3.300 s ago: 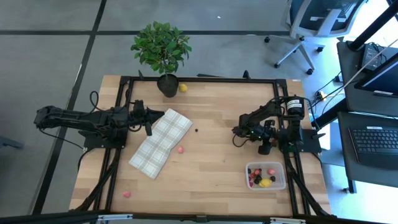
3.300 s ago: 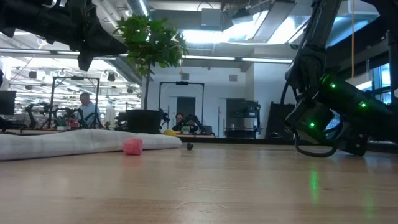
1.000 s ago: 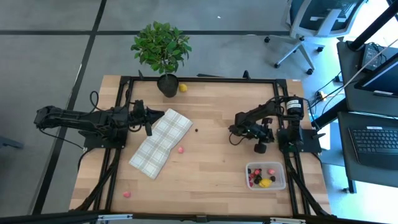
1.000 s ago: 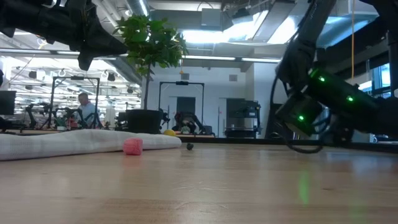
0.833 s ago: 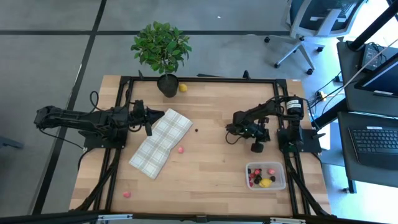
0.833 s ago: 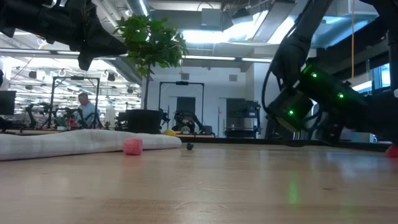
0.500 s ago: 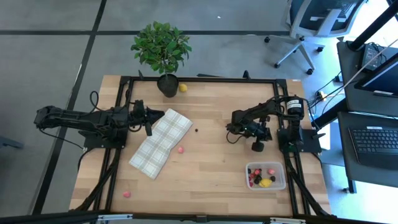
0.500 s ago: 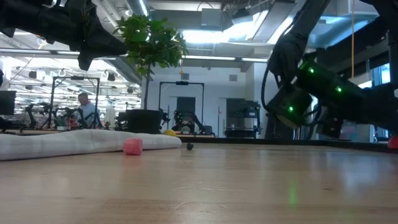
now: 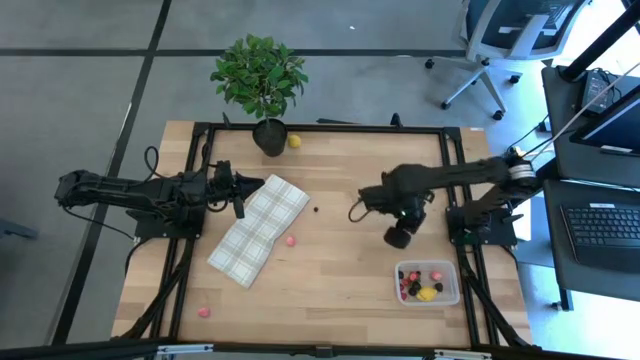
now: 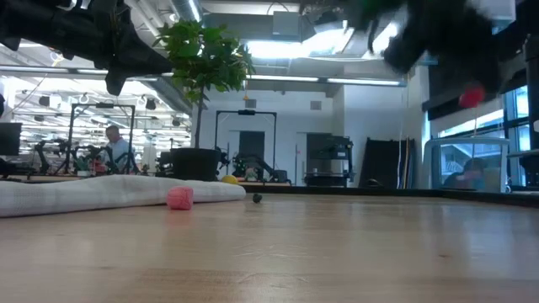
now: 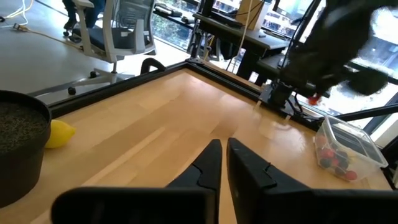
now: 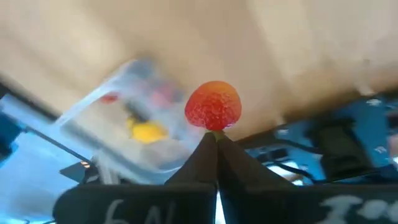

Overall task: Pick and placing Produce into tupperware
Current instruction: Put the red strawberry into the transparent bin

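Note:
My right gripper (image 9: 413,228) hangs high over the right part of the table, shut on a red strawberry piece (image 12: 213,106) that also shows in the low view (image 10: 472,95). The clear tupperware (image 9: 428,283) stands near the right front corner with several produce pieces inside. On the wood lie a pink piece (image 9: 290,240), a dark berry (image 9: 315,210), a yellow lemon (image 9: 294,141) by the plant pot and another pink piece (image 9: 203,312) at the near left. My left gripper (image 11: 221,149) waits shut at the left, by the plaid cloth (image 9: 259,229). My right gripper pinches the strawberry piece by one end (image 12: 214,127) between its two fingertips (image 12: 205,146); most of the fruit sticks out beyond the tips. The piece is lifted well clear of the table.
A potted green plant (image 9: 259,80) stands at the far edge. The plaid cloth lies left of the middle. A black frame (image 9: 320,128) runs around the tabletop. Bare wood lies between the cloth and the tupperware.
My right gripper has risen and swung from the table's right side toward its middle as the arm stretched out, carrying the red strawberry piece up with it. The left arm has kept still.

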Tool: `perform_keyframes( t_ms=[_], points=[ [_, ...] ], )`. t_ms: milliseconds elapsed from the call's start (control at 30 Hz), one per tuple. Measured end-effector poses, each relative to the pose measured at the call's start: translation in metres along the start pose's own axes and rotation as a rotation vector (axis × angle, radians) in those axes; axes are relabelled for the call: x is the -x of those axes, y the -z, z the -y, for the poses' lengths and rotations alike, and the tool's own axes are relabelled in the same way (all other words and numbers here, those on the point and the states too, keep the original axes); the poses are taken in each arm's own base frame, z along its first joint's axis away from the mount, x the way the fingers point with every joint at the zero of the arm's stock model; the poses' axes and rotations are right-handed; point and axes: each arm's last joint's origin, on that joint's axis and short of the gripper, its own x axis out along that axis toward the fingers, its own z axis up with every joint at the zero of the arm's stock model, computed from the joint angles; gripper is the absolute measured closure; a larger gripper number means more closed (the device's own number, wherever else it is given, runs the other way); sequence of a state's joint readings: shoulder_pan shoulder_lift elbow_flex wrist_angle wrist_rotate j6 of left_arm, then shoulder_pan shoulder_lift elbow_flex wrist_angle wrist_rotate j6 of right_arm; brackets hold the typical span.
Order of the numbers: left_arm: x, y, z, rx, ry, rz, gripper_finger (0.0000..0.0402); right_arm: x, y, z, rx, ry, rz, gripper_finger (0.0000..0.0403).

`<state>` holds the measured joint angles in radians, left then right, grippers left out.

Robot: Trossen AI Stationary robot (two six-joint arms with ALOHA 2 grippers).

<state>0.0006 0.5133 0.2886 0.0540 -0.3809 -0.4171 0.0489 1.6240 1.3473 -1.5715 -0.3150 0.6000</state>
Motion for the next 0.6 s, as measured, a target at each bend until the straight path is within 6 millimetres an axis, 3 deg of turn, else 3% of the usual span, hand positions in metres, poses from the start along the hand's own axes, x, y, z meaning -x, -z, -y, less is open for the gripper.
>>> perform_keyframes(
  t_ms=[100, 233, 367, 600],
  points=[
    [0.0, 0.0, 0.0, 0.0, 0.0, 0.0, 0.039, 0.011, 0.03, -0.022, 0.114, -0.038, 0.076, 0.0402],
    [0.0, 0.0, 0.0, -0.001, 0.0, 0.0, 0.0398, 0.007, 0.061, -0.044, 0.297, -0.075, 0.164, 0.0402],
    [0.0, 0.0, 0.0, 0.0, 0.0, 0.0, 0.04, -0.019, 0.076, -0.06, 0.32, -0.019, 0.144, 0.0403],
    [0.0, 0.0, 0.0, 0.025, 0.0, 0.0, 0.0383, -0.078, 0.086, -0.076, 0.381, 0.037, 0.064, 0.0403]
  ],
)
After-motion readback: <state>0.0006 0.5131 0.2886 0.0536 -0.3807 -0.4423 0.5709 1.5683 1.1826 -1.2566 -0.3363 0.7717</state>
